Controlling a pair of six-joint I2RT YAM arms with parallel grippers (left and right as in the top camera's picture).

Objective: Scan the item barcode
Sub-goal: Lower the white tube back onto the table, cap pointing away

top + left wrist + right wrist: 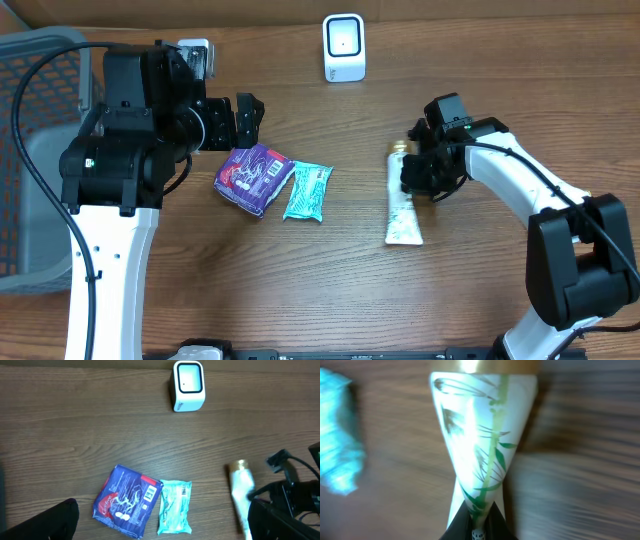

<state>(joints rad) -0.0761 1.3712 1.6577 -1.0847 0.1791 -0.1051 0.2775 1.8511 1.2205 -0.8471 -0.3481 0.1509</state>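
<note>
At the desk's left edge stands the grey basket, which I leave out of this. My left gripper hangs with its jaws wide and holding nothing, just beyond the purple packet. The teal packet lies touching or nearly touching that packet's right side, both left of the desk's middle. The scanner sits upright at the far edge, near its middle, with its window facing up.

The item I am working is the tube, lying flat on the right half of the desk, gold cap toward the far edge and crimped end toward the near edge. My right gripper is closed on it. The right wrist camera shows the fingers pinching the printed body below the cap.

I judge the grip is made and the lift is next. The pinch looks narrow on a soft, slick tube, so I would raise it slowly and watch for the long end sagging or swinging. I cannot see a barcode on the face showing, so I expect to roll the wrist to turn the back of the tube toward the scanner window. I would carry it high on the way, since the teal packet lies close to that path, and hold it square to the window.
</note>
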